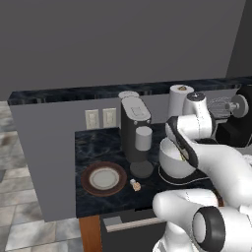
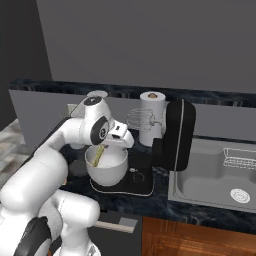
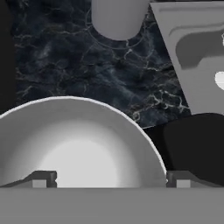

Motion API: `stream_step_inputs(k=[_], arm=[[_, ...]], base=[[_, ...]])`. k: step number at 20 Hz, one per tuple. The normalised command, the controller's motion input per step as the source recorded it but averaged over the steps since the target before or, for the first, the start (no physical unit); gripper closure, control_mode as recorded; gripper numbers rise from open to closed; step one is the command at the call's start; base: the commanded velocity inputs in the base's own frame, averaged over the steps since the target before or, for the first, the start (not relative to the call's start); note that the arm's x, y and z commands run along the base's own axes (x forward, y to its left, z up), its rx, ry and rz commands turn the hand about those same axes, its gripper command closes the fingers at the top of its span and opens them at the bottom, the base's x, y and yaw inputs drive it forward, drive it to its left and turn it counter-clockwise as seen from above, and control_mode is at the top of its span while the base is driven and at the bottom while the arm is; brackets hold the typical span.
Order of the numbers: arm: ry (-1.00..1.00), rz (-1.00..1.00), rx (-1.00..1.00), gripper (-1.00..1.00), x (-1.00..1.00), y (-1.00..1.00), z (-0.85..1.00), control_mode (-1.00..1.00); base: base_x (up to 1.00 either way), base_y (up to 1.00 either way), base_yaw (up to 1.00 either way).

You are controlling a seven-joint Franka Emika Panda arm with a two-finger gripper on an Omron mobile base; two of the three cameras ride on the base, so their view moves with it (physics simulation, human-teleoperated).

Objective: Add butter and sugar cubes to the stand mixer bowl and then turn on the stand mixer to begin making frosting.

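Fingertips (image 3: 43, 178) sit way apart at the bottom of the hand view, spread wide with nothing between them, just the pale inside of the stand mixer bowl (image 3: 78, 144) below. So the gripper (image 3: 111, 179) is open and empty, hanging right over the bowl's mouth.

From the right base view, the hand is tipped forward and down over the bowl (image 2: 106, 167), and a yellowish stick, the butter (image 2: 98, 155), leans inside against the bowl wall. The forearm runs back left from the wrist to a bent elbow, then drops to the base at the lower left.

The bowl stands on the flat black base of the stand mixer (image 2: 175, 135), whose head is tilted back with the wire whisk (image 2: 140, 120) sticking out above the bowl. A paper towel roll (image 2: 152, 117) stands behind it, and a sink (image 2: 210, 175) is off to the right.

In the left base view, the sugar cubes (image 1: 135, 185) lie on the dark counter (image 1: 98, 147), between the brown-rimmed plate (image 1: 104, 178) and the bowl, near the coffee machine (image 1: 135, 138).
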Motion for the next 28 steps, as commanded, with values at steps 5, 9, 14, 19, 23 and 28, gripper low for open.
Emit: stream_step_inputs(k=[5, 9, 14, 19, 23, 28], arm=[[-0.13, 0.01, -0.13, -1.0, -0.49, 0.45, 0.39, -1.0], [-0.07, 0.01, -0.03, -1.0, -0.19, 0.2, 0.54, -1.0], [-0.04, 0.0, 0.0, -1.0, 0.24, 0.0, 0.5, -1.0], [0.01, 0.0, 0.0, -1.0, 0.02, 0.0, 0.36, -1.0], [0.01, 0.01, 0.0, -1.0, -0.37, 0.22, 0.22, -1.0], [0.02, 0.06, -0.01, -1.0, -0.79, 0.86, 0.09, -1.0]], base=[[0.0, 0.0, 0.0], [0.0, 0.0, 0.0], [0.0, 0.0, 0.0], [0.0, 0.0, 0.0], [0.0, 0.0, 0.0], [0.0, 0.0, 0.0]])
